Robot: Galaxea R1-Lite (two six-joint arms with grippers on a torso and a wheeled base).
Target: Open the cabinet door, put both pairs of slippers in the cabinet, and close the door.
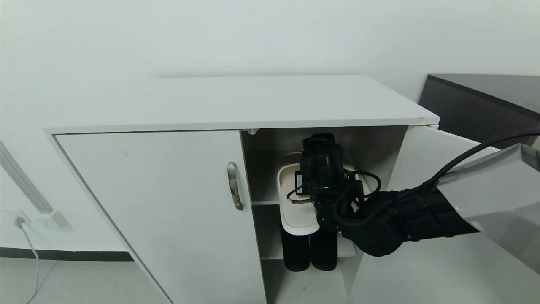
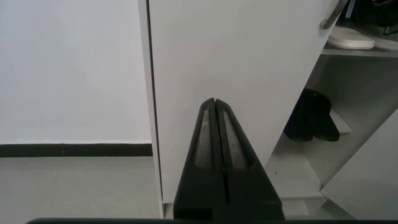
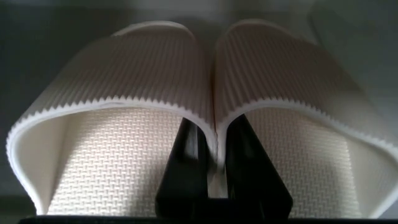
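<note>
Bare indoor room, white cabinet point(image 1: 253, 101), wall socket point(image 1: 19, 220)

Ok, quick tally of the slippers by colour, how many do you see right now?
White slippers: 2, pinched together in the right gripper
Black slippers: 2
Total: 4 slippers
</note>
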